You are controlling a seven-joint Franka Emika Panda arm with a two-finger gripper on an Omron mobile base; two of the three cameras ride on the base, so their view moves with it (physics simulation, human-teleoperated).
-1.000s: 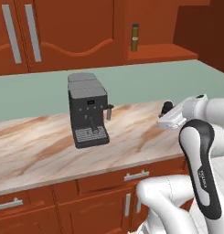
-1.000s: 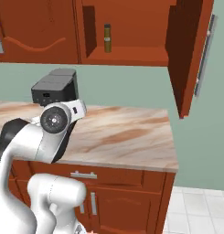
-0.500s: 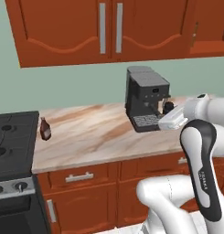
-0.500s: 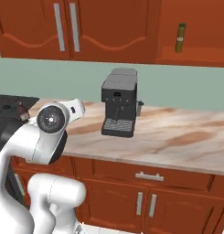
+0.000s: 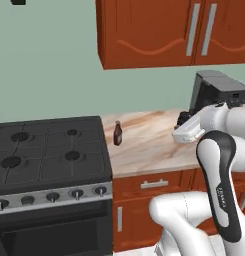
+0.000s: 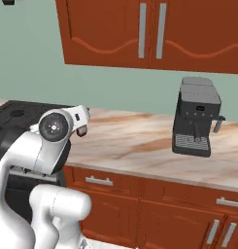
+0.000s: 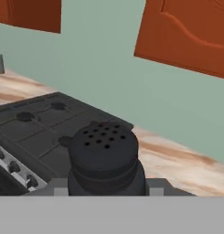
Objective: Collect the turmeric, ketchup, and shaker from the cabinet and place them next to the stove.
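The gripper [image 7: 106,192] is clamping the shaker [image 7: 105,159], which is sitting upright between the fingers in the hand view, its perforated round top facing the camera. From the left base view the same hand [image 5: 188,131] is hanging above the counter [image 5: 144,150], toward that counter's left end and just in front of the espresso machine [image 5: 216,95].

The relation that matters: the free counter strip beside the stove [image 5: 46,150] is lying to the robot's left of the carried shaker. In the hand view the stove's burners and knob row are spreading out beyond and below the shaker, so the drop spot is ahead and down. The shaker's long axis is running vertical, which should let it go down flat on its base.

The ketchup [image 5: 117,133] is already standing on the counter, just beside the stove's right edge. In the right base view it is peeking out behind the arm's wrist [image 6: 82,130]. The turmeric and the open shelf niche are out of frame, so that jar's place cannot be told.

Count: 1 shaker, 1 ketchup bottle, 1 stove with 4 burners, 1 espresso machine, and 1 arm doing the work. By my judgement 1 of 3 items is placed, and the 2nd is about to be set down.
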